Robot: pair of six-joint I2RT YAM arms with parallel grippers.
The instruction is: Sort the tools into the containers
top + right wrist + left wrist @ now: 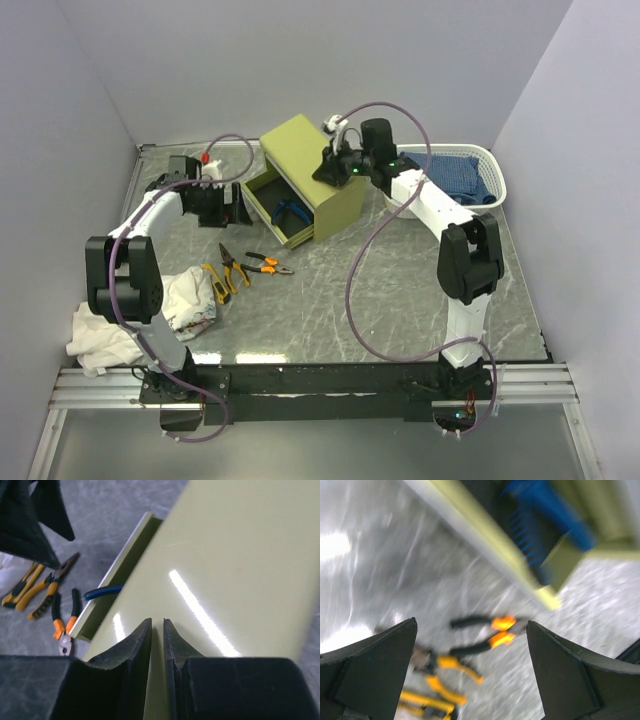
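So — blue-handled pliers [290, 213] in the open olive drawer [258, 208].

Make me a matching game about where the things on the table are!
Things:
1. blue-handled pliers
2. orange-handled pliers
3. blue cloth
4. white cloth

Places:
A. in the white basket
B. on the table, just in front of the drawer
C. inside the open drawer
D. crumpled at the near left corner

Pairs: 1-C, 2-B, 3-A, 4-D
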